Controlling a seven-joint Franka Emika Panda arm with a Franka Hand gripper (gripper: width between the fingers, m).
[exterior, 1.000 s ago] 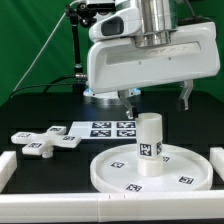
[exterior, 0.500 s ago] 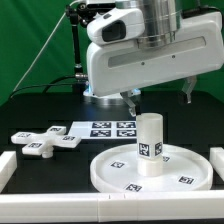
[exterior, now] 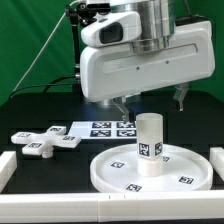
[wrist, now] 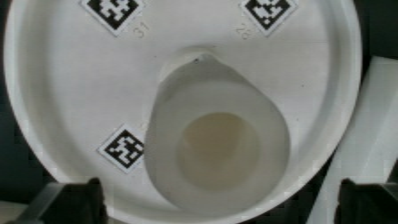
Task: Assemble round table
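The round disc [exterior: 108,176] lies flat at the front of the table, with the short cylinder leg [exterior: 150,145] standing upright at its middle. My gripper [exterior: 151,100] hangs open and empty just above the leg, one finger [exterior: 120,104] on each side and clear of it. In the wrist view the leg's hollow top [wrist: 214,135] sits on the disc [wrist: 63,90] between my open gripper's [wrist: 222,214] dark fingers [wrist: 80,202]. The cross-shaped foot piece [exterior: 40,142] lies flat at the exterior view's left, apart from the disc.
The marker board [exterior: 112,129] lies behind the disc. Plain white bars border the work area at the front [exterior: 50,214], the exterior view's left [exterior: 5,168] and right [exterior: 217,160]. A green backdrop stands behind.
My gripper has shifted a little toward the exterior view's left and slightly lower, staying open. The leg, disc and foot piece have not moved.
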